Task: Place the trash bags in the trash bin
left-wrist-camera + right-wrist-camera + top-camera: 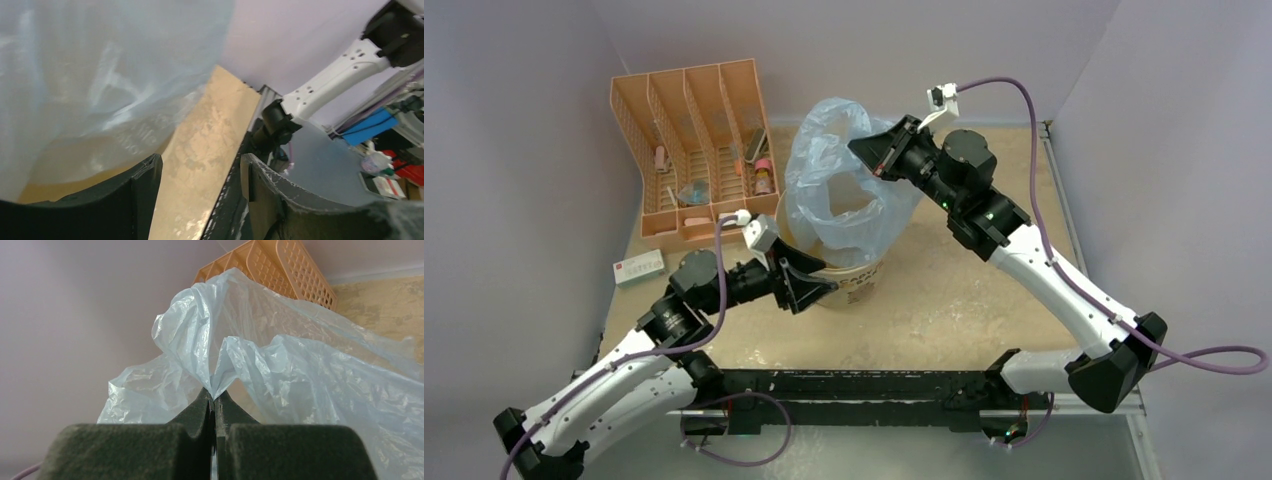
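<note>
Two grippers meet at one light-blue plastic bag [829, 175], which billows up out of the cream bucket [864, 282] in the middle of the worktop [964, 290]. The bag's lower part hangs into and over the bucket's mouth, and its upper part stands tall above the rim. The right gripper [866, 152] is closed tight on a pinched fold of the bag's upper edge, held well above the bucket; its wrist view shows the plastic gathered to a point between the shut fingertips. The left gripper [822, 290] sits low at the bucket's near left rim, jaws parted and holding nothing. In its wrist view the bag hangs just beside one finger [135, 190], with bare worktop showing in the gap. An orange rack [689, 140] stands at the far left
</note>
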